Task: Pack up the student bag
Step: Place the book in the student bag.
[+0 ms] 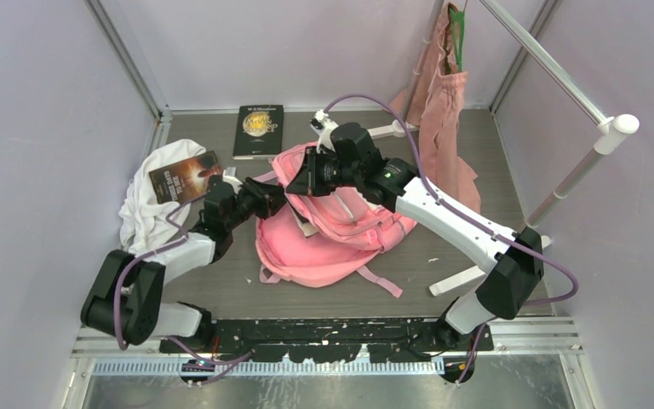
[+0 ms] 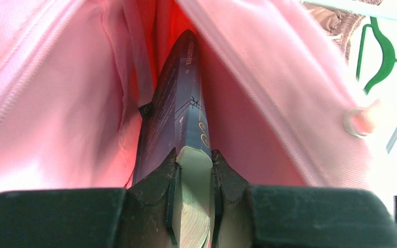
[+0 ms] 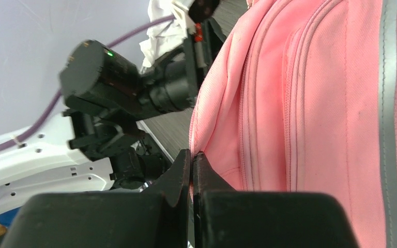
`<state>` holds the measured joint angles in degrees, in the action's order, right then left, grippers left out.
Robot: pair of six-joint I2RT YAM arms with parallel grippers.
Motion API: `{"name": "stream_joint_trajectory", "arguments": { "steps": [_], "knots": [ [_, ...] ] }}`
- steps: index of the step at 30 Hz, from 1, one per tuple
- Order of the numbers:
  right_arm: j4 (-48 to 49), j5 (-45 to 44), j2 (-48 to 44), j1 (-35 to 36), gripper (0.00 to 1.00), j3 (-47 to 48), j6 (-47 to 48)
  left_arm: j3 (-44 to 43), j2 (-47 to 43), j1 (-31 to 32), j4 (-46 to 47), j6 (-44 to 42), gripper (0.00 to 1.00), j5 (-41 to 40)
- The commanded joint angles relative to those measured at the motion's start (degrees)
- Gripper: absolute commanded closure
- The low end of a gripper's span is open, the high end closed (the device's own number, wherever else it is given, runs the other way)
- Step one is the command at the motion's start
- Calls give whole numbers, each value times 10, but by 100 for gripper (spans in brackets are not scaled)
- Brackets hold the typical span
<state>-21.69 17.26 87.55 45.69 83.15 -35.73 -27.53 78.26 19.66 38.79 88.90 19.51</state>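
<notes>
The pink student bag (image 1: 332, 234) lies on the table's middle with its mouth facing left. My left gripper (image 1: 274, 198) is shut on a dark blue book (image 2: 178, 111), pinching its page edge, with the book's far end inside the bag's pink opening (image 2: 82, 103). My right gripper (image 1: 300, 179) is shut on the bag's upper rim and holds the opening up; in the right wrist view the pink fabric (image 3: 300, 103) is pinched between the jaws (image 3: 192, 157). The left arm (image 3: 134, 88) shows beyond it.
A white cloth (image 1: 149, 200) lies at the left with a dark book (image 1: 189, 176) on it. Another dark book (image 1: 259, 130) lies at the back. A dusty-pink garment (image 1: 443, 111) hangs on a green hanger (image 1: 455, 34) from a white rack (image 1: 562, 170) at the right.
</notes>
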Motion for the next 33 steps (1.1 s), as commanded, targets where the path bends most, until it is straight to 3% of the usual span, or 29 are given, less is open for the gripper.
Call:
{"name": "stream_joint_trajectory", "arguments": {
  "steps": [1, 4, 9, 16, 25, 33],
  "knots": [
    [45, 18, -20, 7, 99, 42, 8, -89, -134, -20, -80, -42, 100, 56],
    [46, 19, -18, 7, 99, 40, 8, -108, -218, -40, -212, -84, 100, 16],
    [51, 22, -16, 7, 99, 36, 6, -85, -245, -107, -169, -22, 100, 68],
    [50, 23, -17, 7, 99, 32, 3, -48, -161, -98, -26, 42, 100, 115],
    [45, 37, -2, 12, 99, 45, -1, -87, -36, 4, 23, 12, 100, 87],
    [36, 42, 7, 14, 99, 53, 3, -98, 99, 33, 136, -1, 100, 66]
  ]
}}
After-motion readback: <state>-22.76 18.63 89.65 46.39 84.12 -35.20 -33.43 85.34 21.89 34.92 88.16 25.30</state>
